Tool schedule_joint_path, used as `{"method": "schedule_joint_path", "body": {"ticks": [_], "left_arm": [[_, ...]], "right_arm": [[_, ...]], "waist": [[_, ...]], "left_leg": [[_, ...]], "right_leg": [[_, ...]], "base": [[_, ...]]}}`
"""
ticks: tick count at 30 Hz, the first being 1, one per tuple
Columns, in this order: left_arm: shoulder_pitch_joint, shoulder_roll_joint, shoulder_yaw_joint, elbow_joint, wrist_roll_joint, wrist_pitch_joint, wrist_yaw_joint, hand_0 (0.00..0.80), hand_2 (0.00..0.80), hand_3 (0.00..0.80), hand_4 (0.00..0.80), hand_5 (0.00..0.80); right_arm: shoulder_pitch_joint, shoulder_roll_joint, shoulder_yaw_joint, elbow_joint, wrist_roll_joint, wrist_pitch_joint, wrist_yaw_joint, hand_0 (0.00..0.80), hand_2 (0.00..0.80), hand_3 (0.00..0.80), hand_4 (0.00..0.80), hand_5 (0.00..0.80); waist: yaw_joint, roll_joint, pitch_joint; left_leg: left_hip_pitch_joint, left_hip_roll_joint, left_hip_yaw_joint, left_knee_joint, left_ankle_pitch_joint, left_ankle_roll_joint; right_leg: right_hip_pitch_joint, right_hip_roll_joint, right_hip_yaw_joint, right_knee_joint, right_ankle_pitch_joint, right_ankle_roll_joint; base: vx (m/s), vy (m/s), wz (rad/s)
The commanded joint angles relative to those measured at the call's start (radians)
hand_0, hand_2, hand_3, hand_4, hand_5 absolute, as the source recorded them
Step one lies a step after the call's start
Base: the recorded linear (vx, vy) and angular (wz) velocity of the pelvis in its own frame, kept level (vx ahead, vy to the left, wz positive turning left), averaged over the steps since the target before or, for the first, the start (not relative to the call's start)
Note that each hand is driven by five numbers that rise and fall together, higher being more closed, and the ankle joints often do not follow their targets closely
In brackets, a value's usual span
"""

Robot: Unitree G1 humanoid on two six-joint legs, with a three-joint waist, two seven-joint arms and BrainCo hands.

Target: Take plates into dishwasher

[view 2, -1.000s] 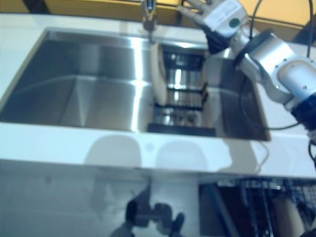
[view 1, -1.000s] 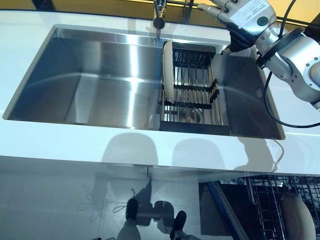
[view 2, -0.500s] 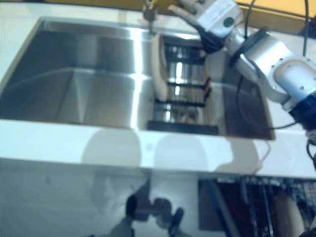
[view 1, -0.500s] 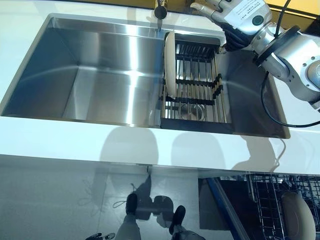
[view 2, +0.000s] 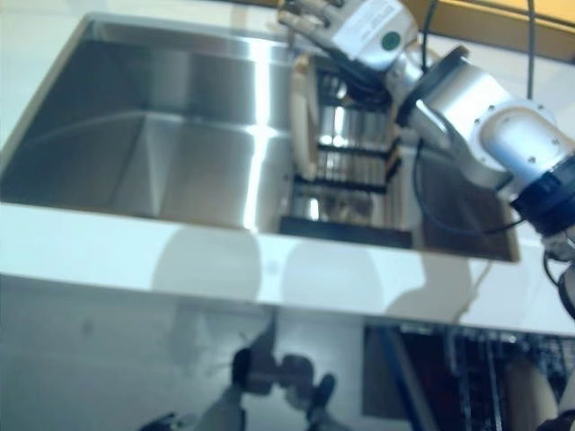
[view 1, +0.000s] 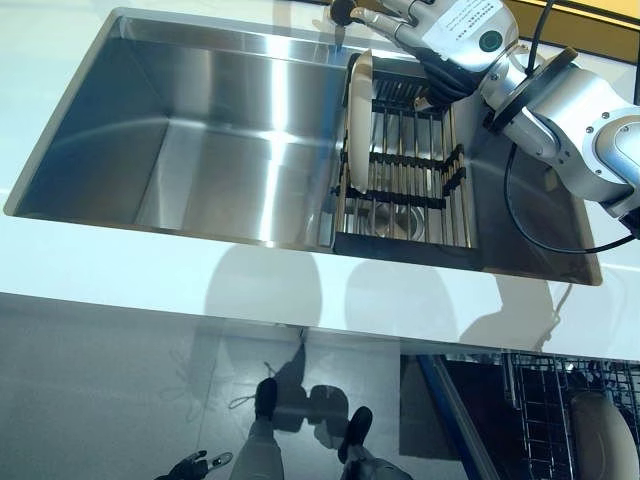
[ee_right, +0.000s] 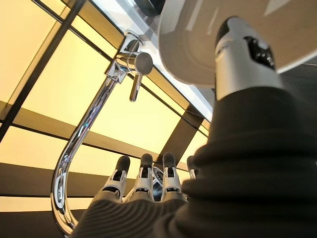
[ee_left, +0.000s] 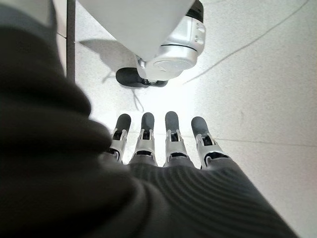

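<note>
Right hand — above plate rim

You have a steel sink sunk into a white counter, its wide basin bare. A dark wire rack sits inside it towards the right end, and a drain shows through the rack's bars. A curved chrome tap rises behind the sink's far rim. Below the counter you see a grey tiled floor.
</note>
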Motion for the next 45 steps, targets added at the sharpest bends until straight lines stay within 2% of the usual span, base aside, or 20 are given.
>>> {"method": "schedule_joint_path", "body": {"ticks": [1,24,42,43,45], "left_arm": [[-0.012,0.038,-0.026,0.009,-0.027,-0.013,-0.003,0.0,0.0,0.0,0.0,0.0],[-0.008,0.039,-0.036,-0.015,-0.092,-0.078,-0.039,0.0,0.0,0.0,0.0,0.0],[-0.012,0.038,-0.035,-0.021,-0.125,-0.101,-0.053,0.0,0.0,0.0,0.0,0.0],[-0.013,0.037,-0.036,-0.02,-0.129,-0.101,-0.053,0.0,0.0,0.0,0.0,0.0],[-0.009,0.036,-0.036,-0.022,-0.132,-0.103,-0.056,0.0,0.0,0.0,0.0,0.0]], "right_arm": [[-0.125,-0.025,0.044,-0.019,-0.006,0.047,0.002,0.0,0.0,0.0,0.0,0.0],[-0.09,-0.012,0.071,-0.038,-0.092,0.005,0.102,0.0,0.0,0.0,0.0,0.0],[-0.071,-0.002,0.111,-0.031,-0.276,-0.043,0.184,0.0,0.0,0.0,0.0,0.0],[-0.07,0.001,0.111,-0.029,-0.285,-0.047,0.189,0.078,0.078,0.078,0.078,0.078],[-0.07,0.005,0.111,-0.028,-0.319,-0.054,0.199,0.552,0.552,0.552,0.552,0.552]], "waist": [[0.024,-0.023,0.002],[0.029,-0.017,0.038],[0.032,-0.02,0.05],[0.032,-0.02,0.051],[0.036,-0.017,0.052]], "left_leg": [[0.012,-0.047,0.056,-0.005,-0.073,0.04],[-0.011,-0.051,0.064,-0.005,-0.062,0.041],[-0.029,-0.052,0.068,-0.005,-0.052,0.039],[-0.028,-0.051,0.07,-0.005,-0.052,0.039],[-0.027,-0.05,0.073,-0.005,-0.053,0.038]], "right_leg": [[0.002,-0.009,-0.004,-0.001,-0.03,0.068],[-0.023,-0.013,-0.012,-0.001,-0.017,0.071],[-0.04,-0.015,-0.023,-0.001,-0.01,0.073],[-0.039,-0.015,-0.023,-0.001,-0.01,0.073],[-0.038,-0.015,-0.022,-0.001,-0.011,0.072]], "base": [[0.005,0.008,0.04],[0.001,0.004,0.02],[-0.001,0.0,0.0],[0.0,0.0,0.0],[0.0,0.0,0.0]]}}
